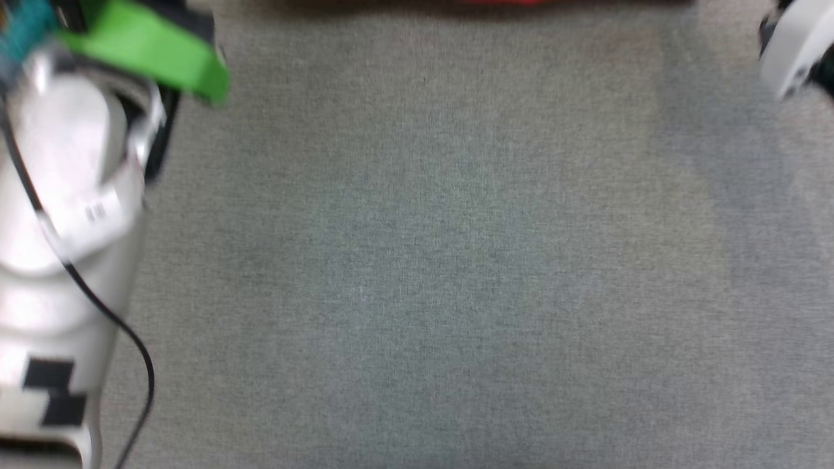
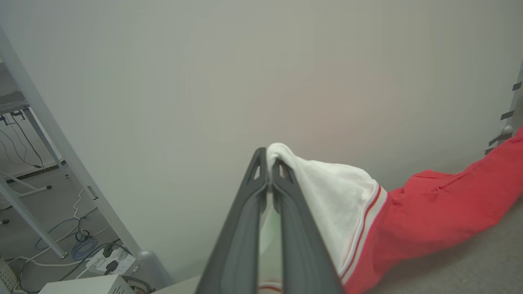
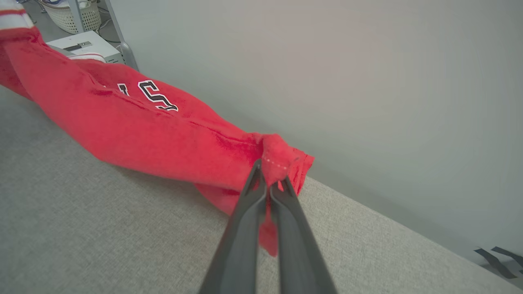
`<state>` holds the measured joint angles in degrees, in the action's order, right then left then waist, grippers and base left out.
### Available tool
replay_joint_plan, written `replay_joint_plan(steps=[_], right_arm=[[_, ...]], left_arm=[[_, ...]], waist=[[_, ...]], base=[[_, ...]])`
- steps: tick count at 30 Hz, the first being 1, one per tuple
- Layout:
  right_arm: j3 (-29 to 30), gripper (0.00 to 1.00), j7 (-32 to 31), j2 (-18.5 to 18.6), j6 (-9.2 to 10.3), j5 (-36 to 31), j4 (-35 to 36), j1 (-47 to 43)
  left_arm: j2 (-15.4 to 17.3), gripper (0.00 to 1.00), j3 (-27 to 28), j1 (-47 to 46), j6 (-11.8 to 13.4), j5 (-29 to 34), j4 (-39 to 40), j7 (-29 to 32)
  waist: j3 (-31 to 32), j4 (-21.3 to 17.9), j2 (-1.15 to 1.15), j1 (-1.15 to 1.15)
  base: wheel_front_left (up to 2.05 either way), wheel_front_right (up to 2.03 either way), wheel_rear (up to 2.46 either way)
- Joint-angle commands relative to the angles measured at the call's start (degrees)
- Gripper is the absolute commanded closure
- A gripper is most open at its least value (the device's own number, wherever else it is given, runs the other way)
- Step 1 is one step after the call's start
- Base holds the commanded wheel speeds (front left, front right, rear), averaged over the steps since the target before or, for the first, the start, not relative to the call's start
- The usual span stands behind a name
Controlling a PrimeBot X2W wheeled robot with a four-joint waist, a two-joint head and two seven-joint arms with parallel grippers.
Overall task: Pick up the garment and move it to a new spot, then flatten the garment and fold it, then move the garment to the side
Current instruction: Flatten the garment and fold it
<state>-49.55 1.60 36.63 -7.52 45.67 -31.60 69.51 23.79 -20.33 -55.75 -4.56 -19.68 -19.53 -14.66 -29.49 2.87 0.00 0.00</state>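
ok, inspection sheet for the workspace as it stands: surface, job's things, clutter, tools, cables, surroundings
surface: grey fabric surface, blurred in the head view.
job's things: red garment stretched between both tools, sagging low to the surface; white sleeve with striped trim at the left end; black lettering partly showing.
clutter: nothing seen on the surface.
grippers: left tool shut on the white sleeve; right tool shut on a red hem corner.
cables: black cable along the left forearm; floor cables and power strip.
surroundings: pale wall, metal frame, white box, basket.
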Motion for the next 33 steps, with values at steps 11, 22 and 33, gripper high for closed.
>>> replay_joint_plan(steps=[11, 22, 33], right_arm=[[-6.04, 1.00, 0.36, 3.93, 0.03, 6.50, 4.40, -19.54], [-8.25, 1.00, 0.60, 7.82, 0.03, 11.04, 7.45, -33.49], [-7.21, 1.00, 1.16, 10.90, 0.03, 12.33, 10.30, -48.66]], left_arm=[[1.43, 1.00, 1.00, 31.15, 4.07, -3.58, 8.19, -0.12], [2.06, 1.00, -1.86, 50.46, 6.69, -6.40, 13.68, 3.94], [-0.72, 1.00, -4.66, 64.16, 8.58, -9.83, 11.87, 3.87]], waist=[[14.74, 0.02, 0.00, 0.00], [22.83, 1.21, 0.00, 0.00], [28.02, 0.90, 0.00, 0.00]], base=[[0.00, 0.00, 0.00], [0.00, 0.00, 0.00], [0.00, 0.00, 0.00]])
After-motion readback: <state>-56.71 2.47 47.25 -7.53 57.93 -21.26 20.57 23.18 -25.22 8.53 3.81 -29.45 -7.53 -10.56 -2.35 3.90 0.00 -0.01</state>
